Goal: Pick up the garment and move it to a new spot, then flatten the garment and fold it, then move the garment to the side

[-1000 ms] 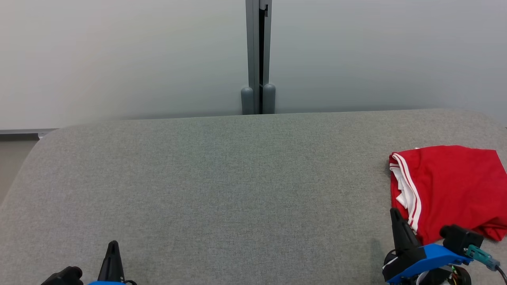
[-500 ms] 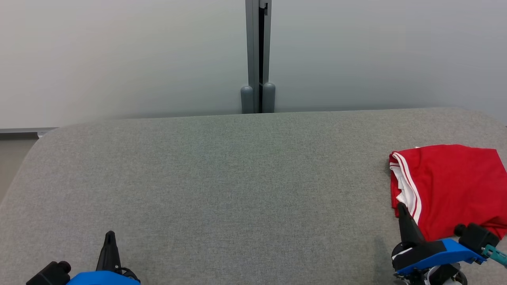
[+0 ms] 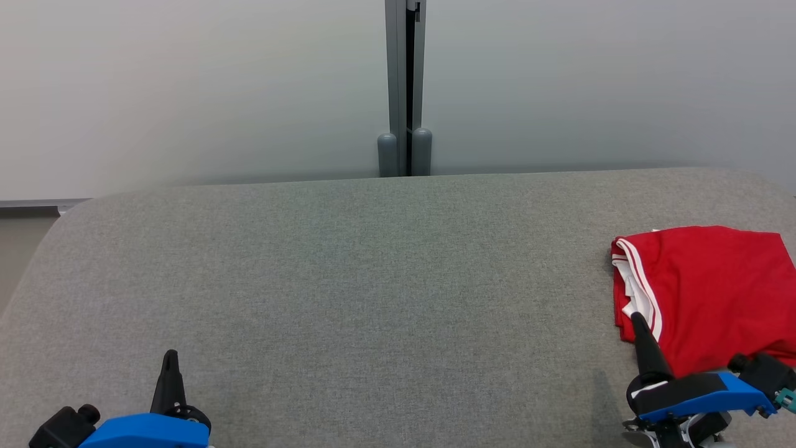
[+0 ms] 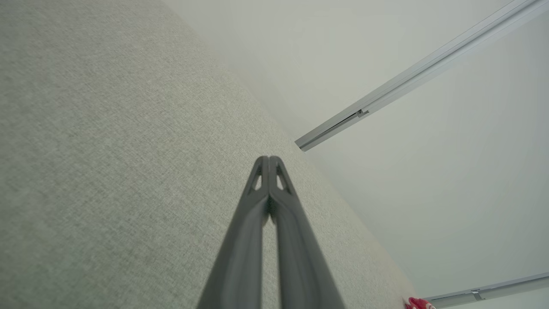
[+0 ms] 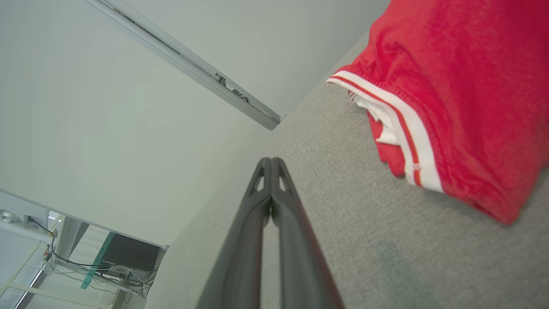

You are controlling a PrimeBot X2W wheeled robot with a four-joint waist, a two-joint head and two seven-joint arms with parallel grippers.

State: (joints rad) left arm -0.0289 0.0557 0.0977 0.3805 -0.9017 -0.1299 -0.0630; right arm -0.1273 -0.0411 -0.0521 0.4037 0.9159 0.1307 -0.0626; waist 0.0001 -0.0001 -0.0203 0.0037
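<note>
Right end effector (image 3: 639,322), fingers pinched together and empty, hovers just beside the white-striped edge of the folded red garment (image 3: 715,292) at the gray counter's (image 3: 373,280) right side. Left end effector (image 3: 169,361), also pinched together, is well apart.

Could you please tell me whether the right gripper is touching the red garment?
Apart. In the right wrist view, a strip of bare grey surface lies between the right gripper and the striped edge of the red garment.

The garment (image 3: 715,292) is red cloth with white ribbed bands. The table (image 3: 373,280) has a grey woven cover, matt and slightly rough. The post (image 3: 393,93) looks like smooth metal.
</note>
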